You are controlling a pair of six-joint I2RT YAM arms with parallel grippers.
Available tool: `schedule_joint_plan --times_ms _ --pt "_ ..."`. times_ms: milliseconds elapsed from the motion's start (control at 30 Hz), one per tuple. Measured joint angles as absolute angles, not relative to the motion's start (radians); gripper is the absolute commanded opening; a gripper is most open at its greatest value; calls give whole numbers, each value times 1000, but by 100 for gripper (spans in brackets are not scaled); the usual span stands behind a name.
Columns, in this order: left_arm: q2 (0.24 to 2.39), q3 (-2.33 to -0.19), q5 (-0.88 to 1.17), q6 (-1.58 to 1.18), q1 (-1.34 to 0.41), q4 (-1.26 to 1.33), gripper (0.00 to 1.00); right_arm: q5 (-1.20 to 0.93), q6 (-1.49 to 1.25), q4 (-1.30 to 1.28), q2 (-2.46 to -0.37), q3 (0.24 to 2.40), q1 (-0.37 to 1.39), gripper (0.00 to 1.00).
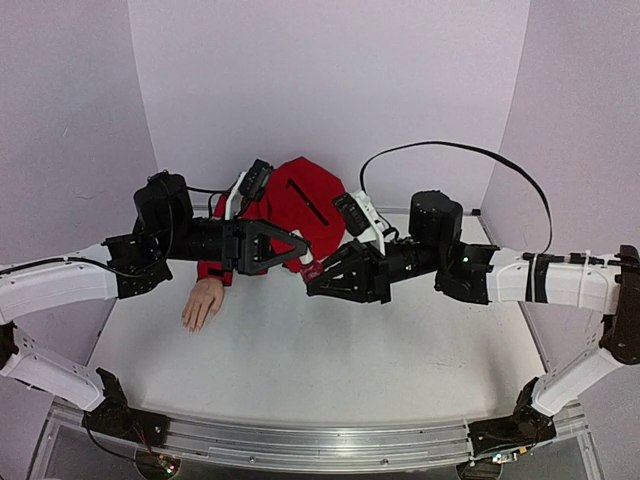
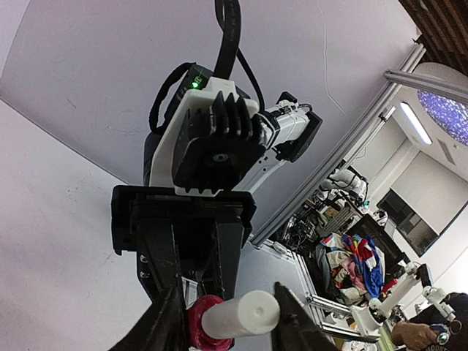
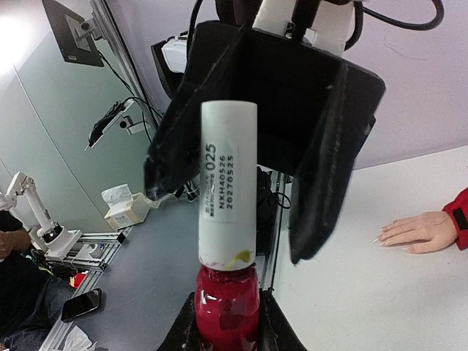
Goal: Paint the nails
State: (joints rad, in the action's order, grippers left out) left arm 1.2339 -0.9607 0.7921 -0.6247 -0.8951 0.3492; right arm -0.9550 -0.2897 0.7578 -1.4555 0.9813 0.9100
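The mannequin hand (image 1: 203,303) lies palm down on the white table (image 1: 300,370), fingers pointing toward the arms' bases. Its red sleeve (image 1: 300,200) is bunched up behind it against the back wall. The nails (image 3: 382,234) look pale from the right wrist view (from above they are too small to make out), and nothing touches them. The left forearm passes over the wrist end of the sleeve and hides part of it. A black cable (image 1: 450,150) loops up behind the right arm.

Both arms reach in from the sides with forearms roughly level, and their grippers meet nose to nose above the middle of the table, clear of the mannequin hand. The right gripper (image 3: 228,329) is clamped tight on the red polish bottle (image 3: 227,307), holding it in the air by its body. The bottle's white cap (image 3: 228,183) points straight into the left gripper (image 2: 230,316). That gripper's jaws stand partly apart on either side of the cap, and one finger (image 3: 322,183) is plainly clear of it.
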Motion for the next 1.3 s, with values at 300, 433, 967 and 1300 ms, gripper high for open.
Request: schedule_joint_plan --times_ms 300,433,967,1300 --pt "1245 -961 731 -593 -891 341 13 -835 -245 706 -1454 981 912 0" --pt "1258 -965 598 -553 -885 302 0 -588 -207 641 -1422 967 929 0" --pt "1366 -1047 314 -555 -868 23 57 362 68 615 -1580 1001 1133 0" --pt "1218 -1037 507 -499 -883 34 80 -367 -61 627 -1325 938 902 0"
